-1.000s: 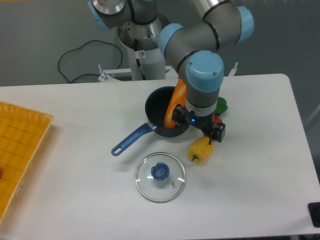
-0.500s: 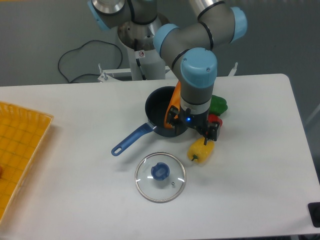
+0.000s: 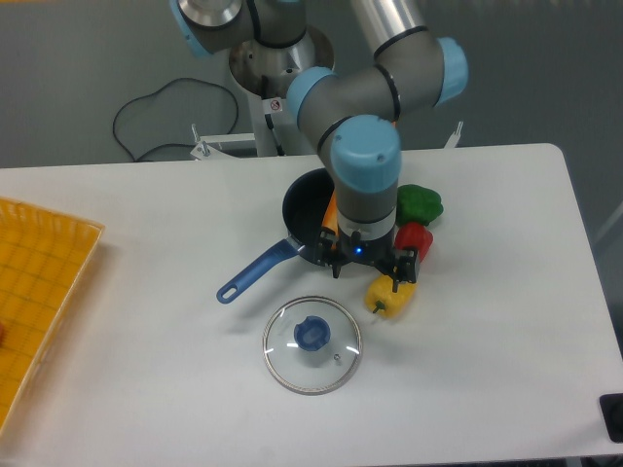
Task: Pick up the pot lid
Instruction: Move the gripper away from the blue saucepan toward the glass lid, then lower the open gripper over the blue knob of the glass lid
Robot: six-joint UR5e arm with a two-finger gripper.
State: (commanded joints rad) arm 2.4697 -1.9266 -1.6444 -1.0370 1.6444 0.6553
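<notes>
A clear pot lid [image 3: 289, 362] w/ a metal rim and blue knob [image 3: 311, 334] lies flat on the white table [image 3: 146, 370], knob up, near the front-ctr. Above and to the R of it in view hangs the UR5e's gripper [image 3: 369, 264], pointing down, its two fingers spread apart, R one overlapping a yellow pepper-like item [image 3: 387, 298] in view. Behind the lid, a black pan [image 3: 300, 206] w/ blue handle [image 3: 257, 273] angled toward front L; an orange item [image 3: 329, 216] shows at the pan, partly hidden by the arm. Red [image 3: 416, 239] and green [image 3: 420, 205] items sit R of the pan, orange basket [image 3: 49, 282] at far L
</notes>
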